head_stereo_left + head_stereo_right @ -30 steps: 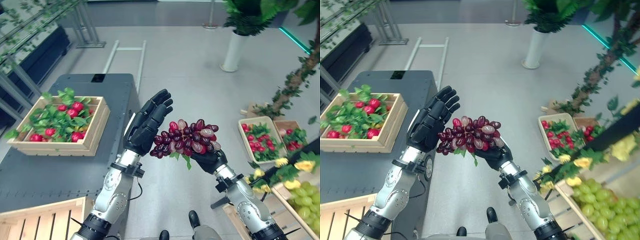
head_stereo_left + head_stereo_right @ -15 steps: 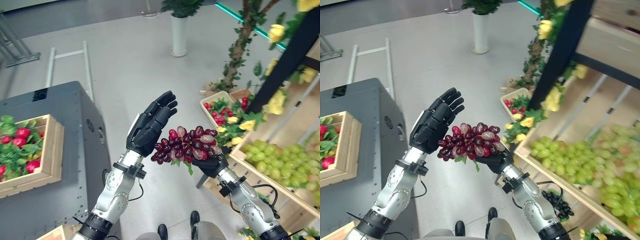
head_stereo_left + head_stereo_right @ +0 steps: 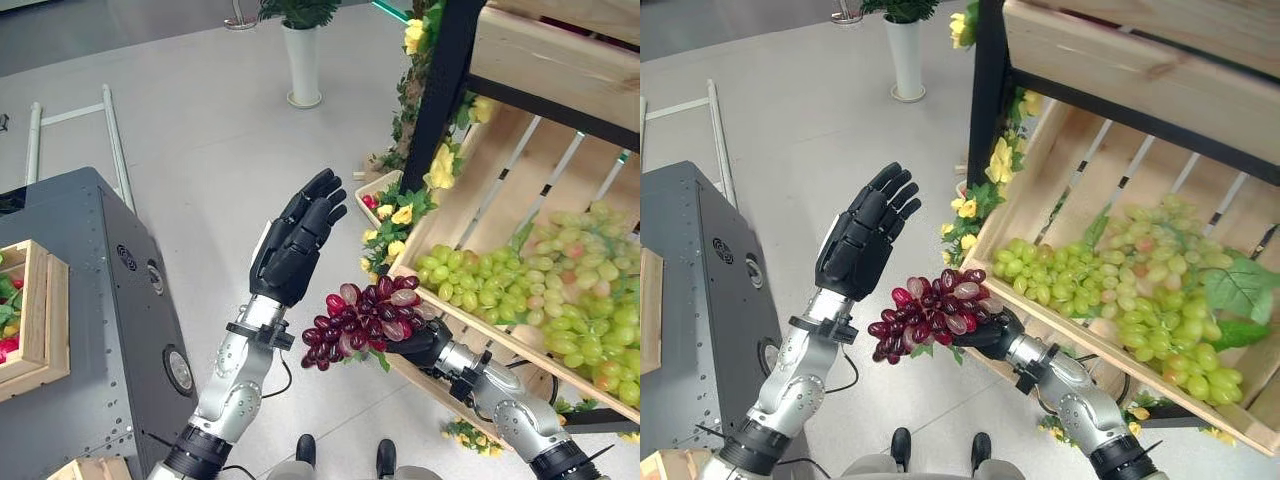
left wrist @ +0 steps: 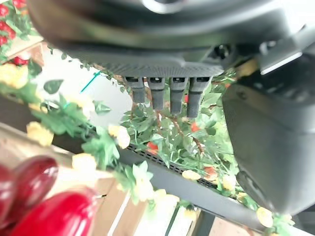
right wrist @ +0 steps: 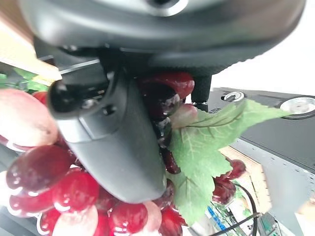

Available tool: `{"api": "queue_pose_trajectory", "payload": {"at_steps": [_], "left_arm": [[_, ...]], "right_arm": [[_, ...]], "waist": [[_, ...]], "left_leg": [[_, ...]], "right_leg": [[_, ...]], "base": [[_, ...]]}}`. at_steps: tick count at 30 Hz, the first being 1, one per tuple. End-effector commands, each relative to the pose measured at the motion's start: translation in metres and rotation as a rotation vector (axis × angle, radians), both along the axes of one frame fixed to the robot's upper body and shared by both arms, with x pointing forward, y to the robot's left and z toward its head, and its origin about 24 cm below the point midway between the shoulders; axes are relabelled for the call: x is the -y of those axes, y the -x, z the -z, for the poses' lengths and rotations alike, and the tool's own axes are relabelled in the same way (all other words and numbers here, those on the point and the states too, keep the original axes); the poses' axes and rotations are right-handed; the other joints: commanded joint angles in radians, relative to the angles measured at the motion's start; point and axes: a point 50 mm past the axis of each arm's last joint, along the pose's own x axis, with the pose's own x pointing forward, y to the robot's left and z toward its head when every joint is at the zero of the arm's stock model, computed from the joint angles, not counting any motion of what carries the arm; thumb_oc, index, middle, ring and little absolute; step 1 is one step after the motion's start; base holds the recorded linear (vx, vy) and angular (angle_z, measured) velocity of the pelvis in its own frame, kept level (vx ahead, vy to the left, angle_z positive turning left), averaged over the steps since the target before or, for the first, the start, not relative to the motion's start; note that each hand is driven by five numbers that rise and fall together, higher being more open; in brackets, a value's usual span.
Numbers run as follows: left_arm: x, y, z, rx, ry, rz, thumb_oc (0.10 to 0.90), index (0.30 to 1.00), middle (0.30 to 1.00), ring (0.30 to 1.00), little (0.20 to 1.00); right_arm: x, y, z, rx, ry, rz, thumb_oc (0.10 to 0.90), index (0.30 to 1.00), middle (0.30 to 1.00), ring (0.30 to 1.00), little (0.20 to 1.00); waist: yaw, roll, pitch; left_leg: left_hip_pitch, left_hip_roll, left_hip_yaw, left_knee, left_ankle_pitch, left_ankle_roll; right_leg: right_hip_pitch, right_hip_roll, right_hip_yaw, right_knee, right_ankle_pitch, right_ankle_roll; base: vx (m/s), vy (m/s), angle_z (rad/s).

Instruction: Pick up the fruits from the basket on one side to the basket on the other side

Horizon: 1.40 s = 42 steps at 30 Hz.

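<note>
The right hand (image 3: 420,345) is curled around the stem end of a bunch of red grapes (image 3: 362,322) and holds it in the air, just in front of the lower front edge of the big wooden crate (image 3: 1060,200) that stands tilted on the rack. Inside this crate lie many green grapes (image 3: 1140,290). The left hand (image 3: 295,245) is raised beside the red grapes, on the side away from the crate, with its fingers straight and nothing in it. Further from the crate, on that same side, stands a dark grey cabinet (image 3: 90,300) with the corner of a wooden box (image 3: 35,320) on it. I judge that the carrying step is in hand: the fruit is already lifted and close to the crate. The next move probably calls for raising the bunch over the front edge, bringing it above the green grapes, and only then opening the fingers.
</note>
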Motion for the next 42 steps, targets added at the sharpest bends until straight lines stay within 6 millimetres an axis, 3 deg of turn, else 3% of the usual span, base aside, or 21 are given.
{"api": "queue_pose_trajectory", "payload": {"at_steps": [1,7,11,12,16,17,20,22,23,29,35,38,39,42], "left_arm": [[-0.006,-0.002,-0.039,0.240,0.071,-0.039,0.800,0.900,0.900,0.900,0.900],[-0.016,0.000,-0.035,0.236,0.099,-0.093,0.800,0.900,0.900,0.900,0.900],[-0.022,0.005,-0.032,0.226,0.094,-0.114,0.800,0.900,0.900,0.900,0.900],[-0.024,0.007,-0.031,0.221,0.095,-0.124,0.800,0.900,0.900,0.900,0.900],[-0.026,0.008,-0.032,0.224,0.094,-0.124,0.800,0.900,0.900,0.900,0.900],[-0.024,0.007,-0.033,0.227,0.097,-0.108,0.800,0.900,0.900,0.900,0.900],[-0.023,0.006,-0.038,0.241,0.101,-0.088,0.800,0.900,0.900,0.900,0.900],[-0.023,0.005,-0.040,0.234,0.099,-0.087,0.800,0.900,0.900,0.900,0.900],[-0.022,0.004,-0.040,0.229,0.098,-0.077,0.800,0.900,0.900,0.900,0.900],[-0.017,0.003,-0.036,0.221,0.076,-0.014,0.800,0.900,0.900,0.900,0.900],[-0.017,0.006,-0.033,0.228,0.069,0.012,0.800,0.900,0.900,0.900,0.900],[-0.015,0.006,-0.033,0.226,0.066,0.025,0.800,0.900,0.900,0.900,0.900],[-0.013,0.005,-0.033,0.212,0.073,0.035,0.800,0.900,0.900,0.900,0.900],[-0.010,0.003,-0.033,0.204,0.059,0.042,0.800,0.900,0.900,0.900,0.900]], "right_arm": [[-0.026,-0.010,-0.044,0.220,-0.212,-0.107,0.400,0.300,0.300,0.300,0.300],[-0.026,-0.011,-0.042,0.205,-0.231,-0.080,0.400,0.300,0.300,0.300,0.300],[-0.028,-0.013,-0.044,0.202,-0.254,-0.041,0.400,0.300,0.300,0.300,0.300],[-0.029,-0.014,-0.046,0.200,-0.263,-0.024,0.400,0.300,0.300,0.300,0.300],[-0.027,-0.014,-0.048,0.198,-0.274,-0.008,0.400,0.300,0.300,0.300,0.300],[-0.025,-0.012,-0.047,0.197,-0.273,0.002,0.400,0.300,0.300,0.300,0.300],[-0.022,-0.008,-0.045,0.188,-0.276,-0.003,0.400,0.300,0.300,0.300,0.300],[-0.020,-0.009,-0.045,0.174,-0.281,0.001,0.400,0.300,0.300,0.300,0.300],[-0.020,-0.009,-0.044,0.167,-0.284,0.003,0.400,0.300,0.300,0.300,0.300],[-0.022,-0.009,-0.046,0.170,-0.346,0.044,0.400,0.300,0.300,0.300,0.300],[-0.028,-0.010,-0.047,0.192,-0.336,0.047,0.400,0.300,0.300,0.300,0.300],[-0.027,-0.011,-0.046,0.191,-0.331,0.052,0.400,0.300,0.300,0.300,0.300],[-0.025,-0.010,-0.044,0.186,-0.324,0.053,0.400,0.300,0.300,0.300,0.300],[-0.023,-0.010,-0.043,0.186,-0.319,0.043,0.400,0.300,0.300,0.300,0.300]], "waist": [[0.000,-0.046,-0.128],[0.001,-0.037,-0.105],[0.024,-0.037,-0.095],[0.033,-0.040,-0.091],[0.032,-0.060,-0.084],[0.024,-0.078,-0.077],[0.012,-0.094,-0.071],[0.003,-0.089,-0.086],[-0.006,-0.079,-0.099],[-0.028,-0.045,-0.117],[-0.027,-0.028,-0.083],[-0.024,-0.027,-0.076],[-0.022,-0.027,-0.067],[-0.021,-0.020,-0.064]], "left_leg": [[-0.132,-0.105,-0.048,-0.003,0.003,0.017],[-0.194,-0.081,-0.036,-0.003,0.062,-0.020],[-0.221,-0.076,-0.118,-0.003,0.098,-0.033],[-0.216,-0.082,-0.168,0.013,0.089,-0.031],[-0.212,-0.103,-0.187,0.179,-0.002,-0.018],[-0.218,-0.125,-0.186,0.330,-0.056,-0.002],[-0.205,-0.180,-0.224,0.508,-0.112,0.033],[-0.131,-0.176,-0.252,0.440,-0.136,0.043],[-0.062,-0.158,-0.261,0.324,-0.148,0.043],[0.043,-0.130,-0.251,0.082,-0.142,0.037],[0.060,-0.182,-0.239,0.050,-0.151,0.073],[0.057,-0.192,-0.232,0.056,-0.156,0.078],[0.061,-0.199,-0.224,0.056,-0.162,0.081],[0.062,-0.199,-0.214,0.039,-0.151,0.082]], "right_leg": [[0.042,0.001,0.006,0.004,-0.024,0.002],[0.042,0.040,0.026,0.003,-0.020,-0.019],[0.038,0.046,0.047,0.003,-0.009,-0.024],[0.042,0.043,0.058,0.003,-0.010,-0.025],[0.050,0.018,0.074,0.003,-0.009,-0.029],[0.049,-0.007,0.070,0.003,0.007,-0.028],[0.035,-0.031,0.092,0.003,0.036,-0.022],[0.020,-0.031,0.101,0.016,0.035,-0.018],[0.016,-0.029,0.099,0.020,0.030,-0.015],[-0.032,-0.063,0.082,0.010,0.063,0.041],[-0.133,-0.125,0.076,0.056,0.125,0.103],[-0.147,-0.142,0.077,0.056,0.152,0.112],[-0.163,-0.169,0.072,0.039,0.195,0.120],[-0.175,-0.176,0.070,0.027,0.205,0.119]], "base": [[-0.21,-0.189,0.02],[-0.17,-0.152,0.08],[-0.12,-0.099,-0.03],[-0.10,-0.042,-0.11],[-0.10,0.027,-0.38],[-0.11,0.114,-0.28],[-0.10,0.245,-0.09],[-0.04,0.296,-0.35],[-0.01,0.264,-0.49],[-0.11,0.289,0.14],[-0.16,0.318,0.02],[-0.10,0.229,-0.13],[-0.09,0.205,-0.19],[-0.13,0.176,-0.32]]}}
